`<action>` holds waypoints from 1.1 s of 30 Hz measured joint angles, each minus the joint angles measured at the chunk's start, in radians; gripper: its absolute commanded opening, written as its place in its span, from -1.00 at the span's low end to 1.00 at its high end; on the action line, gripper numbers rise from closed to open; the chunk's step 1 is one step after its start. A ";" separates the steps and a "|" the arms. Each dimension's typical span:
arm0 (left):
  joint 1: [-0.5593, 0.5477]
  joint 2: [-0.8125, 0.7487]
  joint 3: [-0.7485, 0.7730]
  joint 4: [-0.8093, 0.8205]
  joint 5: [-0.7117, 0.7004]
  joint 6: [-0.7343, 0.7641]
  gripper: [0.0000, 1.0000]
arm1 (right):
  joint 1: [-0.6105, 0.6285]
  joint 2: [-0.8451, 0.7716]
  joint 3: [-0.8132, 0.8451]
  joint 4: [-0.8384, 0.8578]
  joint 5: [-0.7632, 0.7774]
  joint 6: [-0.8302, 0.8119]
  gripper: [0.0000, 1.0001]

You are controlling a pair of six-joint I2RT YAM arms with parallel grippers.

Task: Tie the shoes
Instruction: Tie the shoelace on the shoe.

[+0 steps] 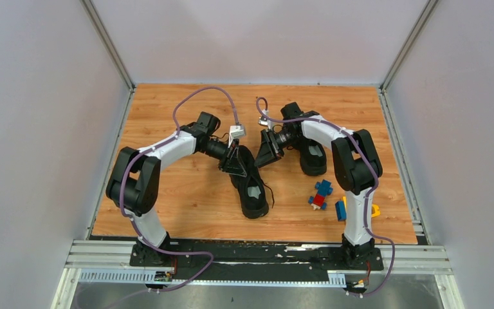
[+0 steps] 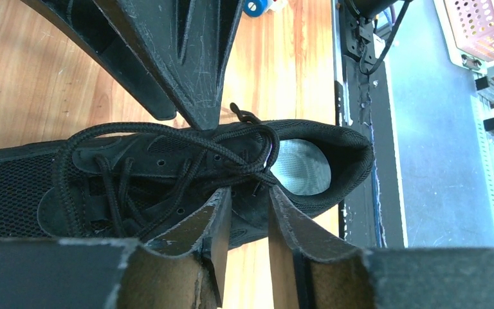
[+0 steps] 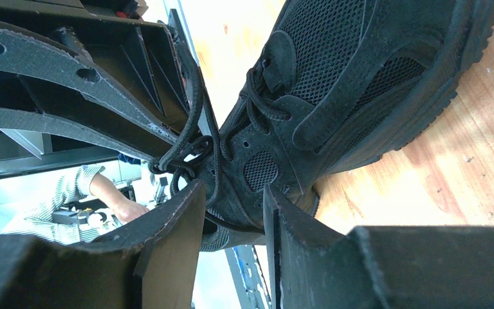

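Note:
One black shoe (image 1: pixel 255 196) lies mid-table with its heel toward me and its pale insole (image 2: pixel 299 166) showing. The other shoe (image 1: pixel 313 161) sits under my right arm. My left gripper (image 1: pixel 237 164) hovers over the near shoe's laces (image 2: pixel 167 132). Its jaws (image 2: pixel 247 193) stand apart, with the crossed lace strands right at their tips and bare wood showing through the gap. My right gripper (image 1: pixel 265 154) faces it from the right, also open (image 3: pixel 231 190). A lace strand (image 3: pixel 186 151) runs across its gap and loops round the left gripper's fingers (image 3: pixel 103 96).
Small blue, red and yellow toy blocks (image 1: pixel 321 193) lie right of the shoes near the right arm's base. Grey walls enclose the wooden table (image 1: pixel 186 193) on three sides. A black rail (image 2: pixel 360 129) runs along the near edge.

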 measured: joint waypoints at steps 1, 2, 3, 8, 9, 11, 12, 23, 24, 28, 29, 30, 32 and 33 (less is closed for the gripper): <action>0.000 0.001 0.000 0.001 0.000 0.000 -0.45 | 0.000 0.000 0.000 0.000 0.000 0.000 -0.22; 0.000 0.002 0.000 0.001 0.000 0.000 -0.59 | 0.000 0.000 0.000 0.000 0.000 0.000 -0.22; 0.000 0.002 0.000 0.001 0.000 -0.001 -0.68 | 0.000 0.000 0.000 0.000 0.000 0.000 -0.22; 0.000 0.002 0.000 -0.003 0.011 0.000 -1.00 | 0.000 0.000 0.000 0.000 0.000 0.000 -0.22; 0.000 0.002 0.000 -0.008 0.013 0.002 -1.00 | 0.000 0.000 0.000 0.000 0.000 0.000 -0.22; 0.002 0.002 0.003 -0.037 0.016 0.020 -1.00 | 0.000 0.000 0.000 0.000 0.000 0.000 -0.22; 0.005 0.002 0.005 -0.060 0.016 0.034 -1.00 | -0.001 0.000 -0.002 0.000 0.000 -0.001 -0.22; 0.120 -0.004 0.013 -0.308 -0.023 0.203 -1.00 | -0.001 -0.001 -0.013 -0.003 0.001 -0.005 -0.22; 0.126 -0.004 0.013 -0.320 -0.031 0.208 -1.00 | -0.001 -0.001 -0.013 -0.003 0.001 -0.005 -0.22; 0.127 -0.004 0.013 -0.352 -0.067 0.225 -1.00 | -0.001 -0.001 -0.013 -0.003 0.001 -0.005 -0.22; 0.126 -0.004 0.013 -0.354 -0.071 0.226 -1.00 | -0.001 -0.001 -0.013 -0.003 0.001 -0.005 -0.22; 0.126 -0.004 0.013 -0.357 -0.076 0.227 -1.00 | -0.001 -0.001 -0.013 -0.004 0.001 -0.005 -0.22; 0.126 -0.004 0.013 -0.365 -0.084 0.229 -1.00 | -0.001 -0.001 -0.013 -0.003 0.000 -0.005 -0.22; 0.126 -0.004 0.013 -0.367 -0.085 0.229 -1.00 | -0.001 -0.001 -0.013 -0.003 0.000 -0.005 -0.22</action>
